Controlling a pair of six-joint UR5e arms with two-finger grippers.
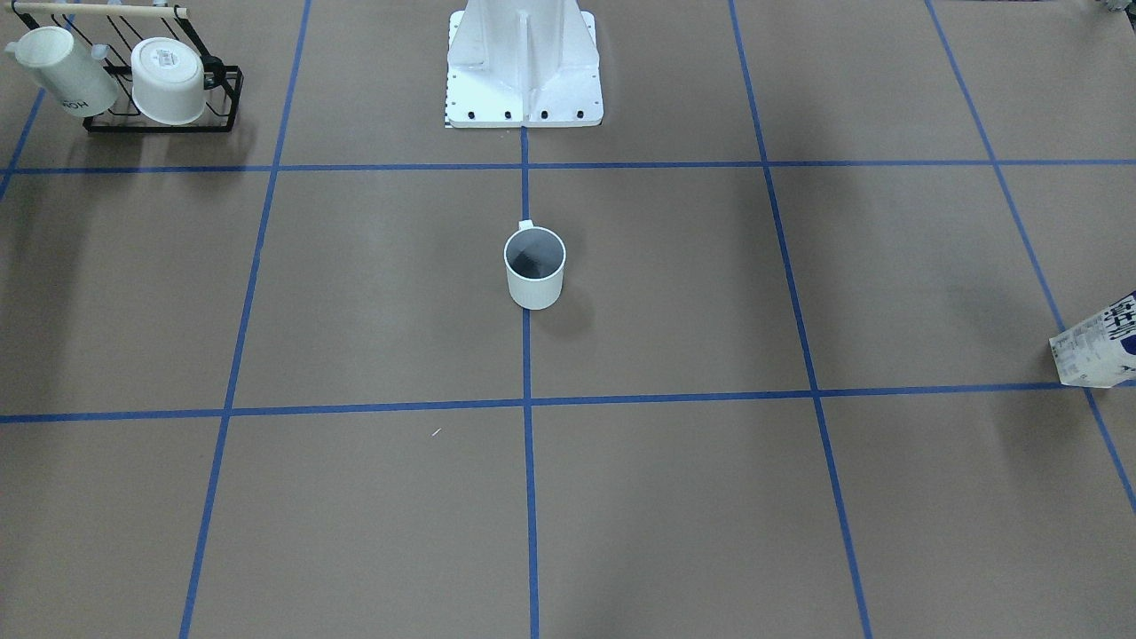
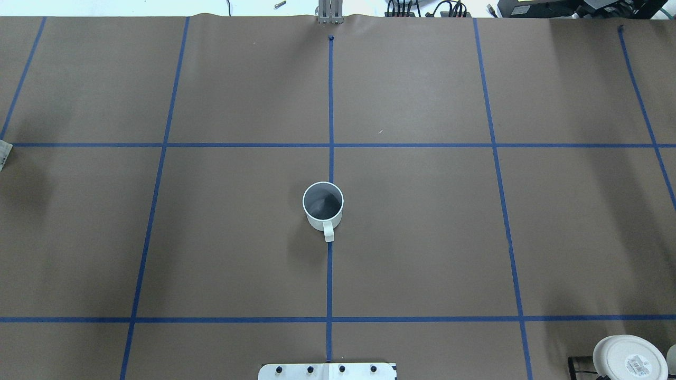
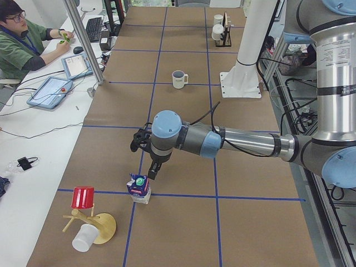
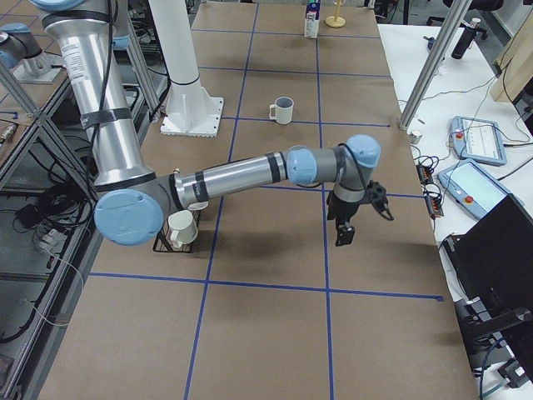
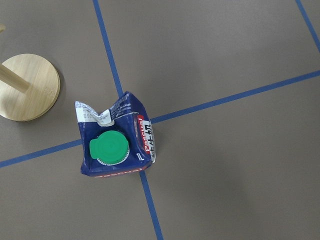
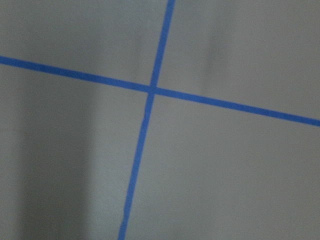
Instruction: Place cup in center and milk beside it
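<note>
Brown counter has your cup at centre, half done. Milk stands far off at its 9 o'clock, left claw poised above for pickup; whether it or right claw is open, can't tell.

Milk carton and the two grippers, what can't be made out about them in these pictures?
Milk: cut off by the frame edge in the front-facing and overhead views; the left wrist view shows mostly its top.
Left gripper: shows only in the exterior left view; open or shut cannot be told.
Right gripper: only in the exterior right view; same doubt. Its wrist view is blurred.
</note>
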